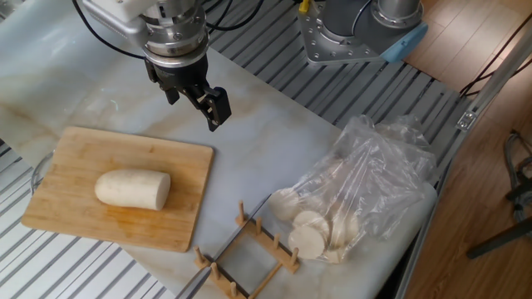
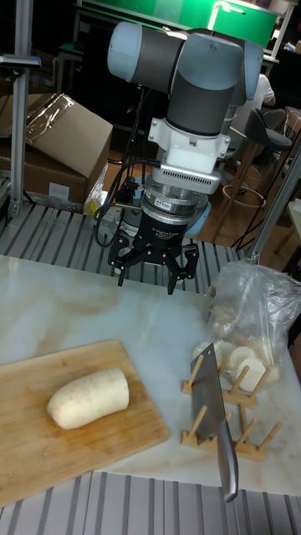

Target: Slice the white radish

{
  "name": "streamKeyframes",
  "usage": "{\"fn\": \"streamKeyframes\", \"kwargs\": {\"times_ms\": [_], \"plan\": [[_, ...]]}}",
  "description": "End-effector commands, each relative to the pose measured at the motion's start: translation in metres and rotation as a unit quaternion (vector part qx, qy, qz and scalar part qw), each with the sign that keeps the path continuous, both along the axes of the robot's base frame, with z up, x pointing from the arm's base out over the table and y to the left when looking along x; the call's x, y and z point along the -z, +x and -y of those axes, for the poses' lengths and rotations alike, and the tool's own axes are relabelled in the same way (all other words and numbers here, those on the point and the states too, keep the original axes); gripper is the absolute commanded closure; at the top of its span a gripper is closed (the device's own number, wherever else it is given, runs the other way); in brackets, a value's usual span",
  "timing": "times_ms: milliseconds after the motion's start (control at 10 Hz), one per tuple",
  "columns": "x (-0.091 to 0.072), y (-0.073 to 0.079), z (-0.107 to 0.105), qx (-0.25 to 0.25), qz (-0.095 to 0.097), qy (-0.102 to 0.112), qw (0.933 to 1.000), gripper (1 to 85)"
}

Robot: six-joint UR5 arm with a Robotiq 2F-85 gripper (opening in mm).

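My gripper [image 1: 195, 101] hangs over the marble table [image 1: 274, 149], pointing down, its two fingers spread wide with nothing between them. In the tall fixed view, the gripper [image 2: 155, 272] shows as clear of the surface and touching nothing. I judge it stands open like this because a tool must be picked up before any cutting can start.

The white radish [image 1: 133, 188] lies on its side in the middle of the wooden cutting board [image 1: 75, 158], below and to one side of me and well apart from my fingers. Its flat cut end faces the board's inner edge and its rounded end faces away. It looks whole apart from that cut face, with no fresh discs beside it, so the slicing is not yet begun. Lying flat on the board, it is set up for a blade coming down across it, though nothing braces it and a round body may roll.

The knife [image 2: 219, 418] rests in a wooden rack [image 2: 191, 437] near the table's front edge, just past the board's corner, its handle overhanging the edge. Behind the rack, close to it, slumps a clear plastic bag [image 1: 374, 178] with pale round slices [image 1: 309, 232] inside. The rack's upright pegs and the bag's loose folds leave the knife's handle clear.
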State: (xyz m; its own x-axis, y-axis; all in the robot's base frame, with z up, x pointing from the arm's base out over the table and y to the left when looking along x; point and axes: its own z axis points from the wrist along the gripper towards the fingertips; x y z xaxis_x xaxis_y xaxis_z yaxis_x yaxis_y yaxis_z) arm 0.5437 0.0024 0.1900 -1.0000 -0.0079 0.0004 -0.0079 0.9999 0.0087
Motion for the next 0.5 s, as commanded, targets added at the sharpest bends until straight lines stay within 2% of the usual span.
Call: {"fn": "streamKeyframes", "kwargs": {"times_ms": [0, 100, 400], "plan": [[-0.0033, 0.0358, -0.0265, 0.035, 0.067, 0.047, 0.9960, 84.3], [-0.0011, 0.0362, -0.0282, 0.038, 0.069, 0.041, 0.9960, 84.3], [0.0013, 0.0386, -0.0310, 0.039, 0.072, 0.042, 0.9958, 84.3]]}}
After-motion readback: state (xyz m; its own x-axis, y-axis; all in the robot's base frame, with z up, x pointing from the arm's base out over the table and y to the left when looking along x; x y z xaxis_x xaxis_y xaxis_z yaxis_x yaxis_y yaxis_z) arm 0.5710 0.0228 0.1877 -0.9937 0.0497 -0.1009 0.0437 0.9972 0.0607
